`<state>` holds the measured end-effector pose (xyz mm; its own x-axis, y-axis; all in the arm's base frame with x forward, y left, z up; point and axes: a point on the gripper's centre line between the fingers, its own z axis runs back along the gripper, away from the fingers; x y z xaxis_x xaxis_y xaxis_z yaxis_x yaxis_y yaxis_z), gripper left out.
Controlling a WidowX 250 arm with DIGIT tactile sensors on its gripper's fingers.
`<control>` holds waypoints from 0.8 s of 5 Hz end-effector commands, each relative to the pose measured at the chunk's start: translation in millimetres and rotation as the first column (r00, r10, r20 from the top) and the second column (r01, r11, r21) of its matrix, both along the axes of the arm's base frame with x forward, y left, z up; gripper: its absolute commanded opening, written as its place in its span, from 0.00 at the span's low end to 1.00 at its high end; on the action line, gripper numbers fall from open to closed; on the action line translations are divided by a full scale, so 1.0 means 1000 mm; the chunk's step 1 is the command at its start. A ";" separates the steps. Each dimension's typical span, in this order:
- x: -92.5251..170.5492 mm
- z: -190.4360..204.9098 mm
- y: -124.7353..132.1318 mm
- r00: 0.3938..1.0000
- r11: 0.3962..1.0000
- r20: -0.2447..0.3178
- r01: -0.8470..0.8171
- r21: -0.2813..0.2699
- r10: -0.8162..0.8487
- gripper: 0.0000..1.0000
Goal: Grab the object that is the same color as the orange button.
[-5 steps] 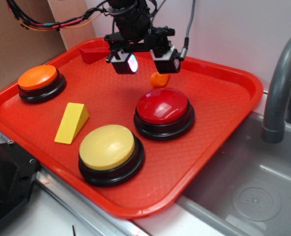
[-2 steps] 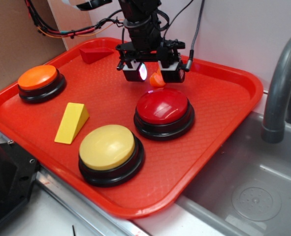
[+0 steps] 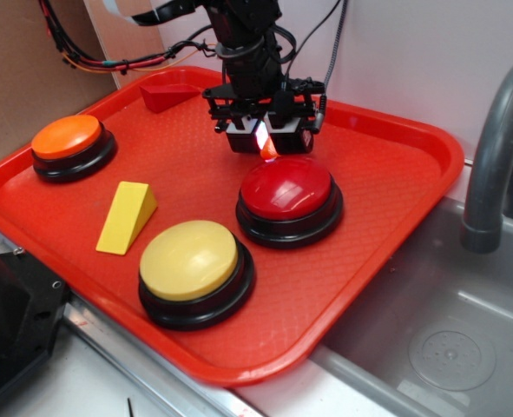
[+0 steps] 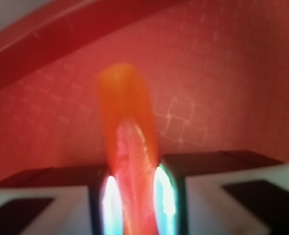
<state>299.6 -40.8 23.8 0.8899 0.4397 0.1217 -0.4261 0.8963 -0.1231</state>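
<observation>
Pincer (image 3: pixel 267 139), upper centre of the frame, is clamped nearly closed on the orange cone (image 4: pixel 127 147), above the tray (image 3: pixel 395 174).

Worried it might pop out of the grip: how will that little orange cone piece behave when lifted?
The orange cone piece looks like stiff, light plastic. Its glossy taper between the closed gripper pads may slip. If dropped, its rounded form might roll on the tray.

I can read no text, label, brand, number or sign anywhere around my gripper (image 3: pixel 266 139), neither on the buttons nor on the tray (image 3: pixel 395 174) beneath me.
</observation>
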 end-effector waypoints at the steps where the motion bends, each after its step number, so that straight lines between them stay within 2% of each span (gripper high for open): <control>1: -0.017 0.079 0.021 0.994 1.000 0.104 0.016 -0.001 -0.016 0.00; 2: -0.042 0.126 0.044 0.983 0.999 0.178 -0.035 -0.018 0.038 0.00; 3: -0.061 0.153 0.057 0.981 0.997 0.184 -0.056 -0.045 0.063 0.00; 4: -0.072 0.154 0.061 0.983 0.996 0.163 -0.080 -0.037 0.085 0.00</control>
